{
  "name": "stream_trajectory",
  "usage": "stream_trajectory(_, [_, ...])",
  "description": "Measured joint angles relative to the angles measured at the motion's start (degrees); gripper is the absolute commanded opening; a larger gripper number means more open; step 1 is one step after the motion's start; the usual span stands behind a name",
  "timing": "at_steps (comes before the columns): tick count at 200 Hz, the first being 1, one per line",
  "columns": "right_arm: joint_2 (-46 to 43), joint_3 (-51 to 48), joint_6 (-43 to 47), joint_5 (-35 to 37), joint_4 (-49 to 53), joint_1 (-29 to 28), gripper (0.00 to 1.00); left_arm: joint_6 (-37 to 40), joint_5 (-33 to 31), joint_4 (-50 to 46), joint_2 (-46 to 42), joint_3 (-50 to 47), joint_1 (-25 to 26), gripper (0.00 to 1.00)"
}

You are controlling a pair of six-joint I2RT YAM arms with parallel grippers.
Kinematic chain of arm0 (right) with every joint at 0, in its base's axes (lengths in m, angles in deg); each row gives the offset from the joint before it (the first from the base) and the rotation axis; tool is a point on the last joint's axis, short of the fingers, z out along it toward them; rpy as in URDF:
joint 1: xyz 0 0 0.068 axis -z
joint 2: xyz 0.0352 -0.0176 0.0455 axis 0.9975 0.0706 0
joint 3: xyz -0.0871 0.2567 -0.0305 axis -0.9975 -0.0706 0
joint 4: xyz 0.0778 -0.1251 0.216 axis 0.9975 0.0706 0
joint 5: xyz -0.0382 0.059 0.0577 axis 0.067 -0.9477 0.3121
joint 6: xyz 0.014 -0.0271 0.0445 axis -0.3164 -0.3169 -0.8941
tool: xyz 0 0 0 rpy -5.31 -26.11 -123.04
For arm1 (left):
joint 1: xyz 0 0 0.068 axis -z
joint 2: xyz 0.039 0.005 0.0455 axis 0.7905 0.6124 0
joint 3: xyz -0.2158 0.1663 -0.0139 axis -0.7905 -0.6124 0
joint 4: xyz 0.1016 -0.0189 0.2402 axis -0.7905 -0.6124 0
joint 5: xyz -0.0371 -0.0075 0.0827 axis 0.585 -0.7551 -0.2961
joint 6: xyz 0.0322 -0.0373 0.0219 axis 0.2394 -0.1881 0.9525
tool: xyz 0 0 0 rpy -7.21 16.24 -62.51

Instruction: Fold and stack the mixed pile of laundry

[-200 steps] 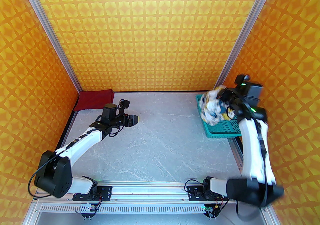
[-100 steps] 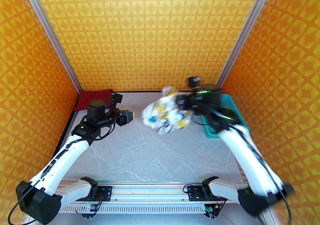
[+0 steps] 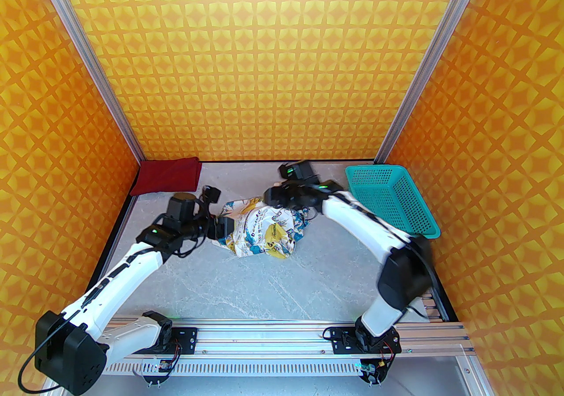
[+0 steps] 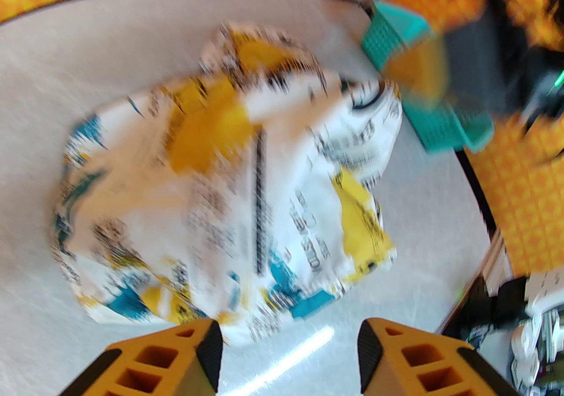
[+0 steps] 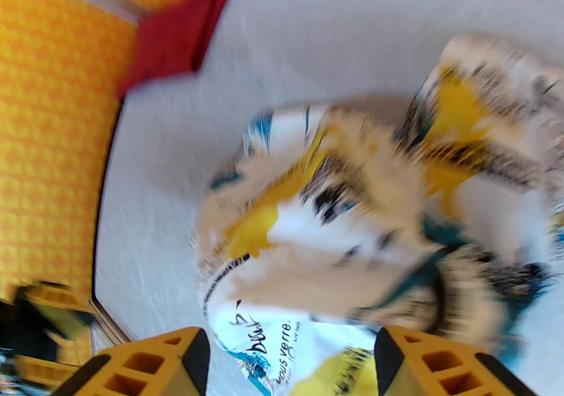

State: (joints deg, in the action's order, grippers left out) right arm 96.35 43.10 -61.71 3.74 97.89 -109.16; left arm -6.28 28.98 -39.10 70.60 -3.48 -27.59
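Wrist cams: left gripper [image 4: 288, 339] and right gripper [image 5: 291, 341] both gape wide by the printed shirt [image 3: 260, 231]; overhead adds red tee [image 3: 169, 176] far-left.

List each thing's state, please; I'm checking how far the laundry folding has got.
Printed white garment: crumpled on the table, unfolded.
Dark red T-shirt: folded flat, far-left corner.
Teal basket: upright, far right.
Left gripper: open, at the garment's edge.
Right gripper: open, over the garment.
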Motion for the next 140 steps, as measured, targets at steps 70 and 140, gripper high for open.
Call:
stream_trajectory(70, [-6.3, -16.2, 4.3, -0.4, 0.2, 11.5, 0.73, 4.1, -2.8, -1.1, 13.7, 5.7, 7.4, 0.66])
stream_trajectory(140, [10.1, -23.1, -3.1, -9.4, -16.8, 11.7, 0.46, 6.6, -11.2, 5.2, 24.8, 1.5, 9.2, 0.43])
